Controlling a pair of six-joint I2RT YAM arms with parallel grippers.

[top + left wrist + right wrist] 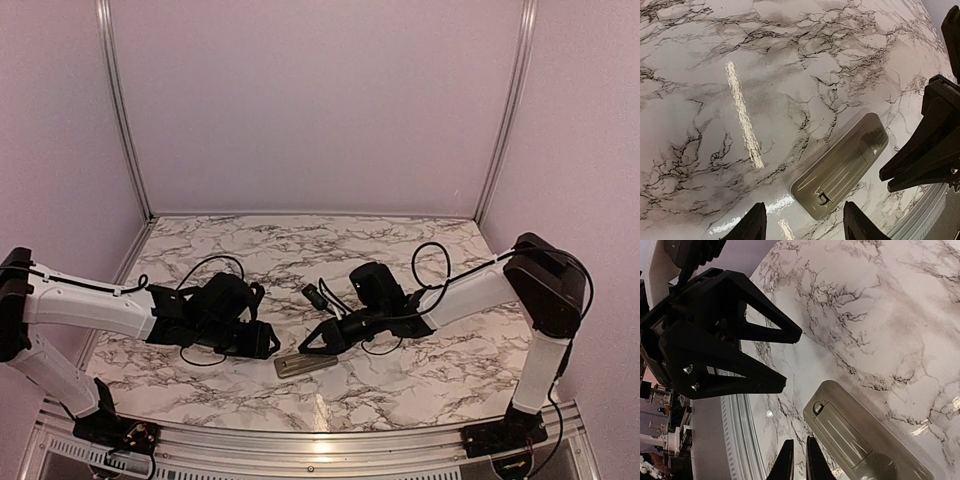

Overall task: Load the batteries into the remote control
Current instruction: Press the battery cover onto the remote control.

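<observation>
The remote [862,440] is laid back-up on the tabletop [715,75], just ahead of the left tool [805,210] and just beside the right tool [800,442]; its cover [837,179] is shut; the left tool is released, the right clenched on nothing visible; no batteries can be made out. Opening the cover is judged in hand; next, its latch end must be caught while the remote is steadied.

Soft, even overhead light, dim-ish, pink cast. Long glare streak on table [690,125] ahead-left of left gripper [805,220] jaws, 2nd glint by its left jaw. Remote [840,172] shiny w/ faint shadow. Small glints right of right gripper [797,460] jaws. Top view: wide-angle lean at edges.
</observation>
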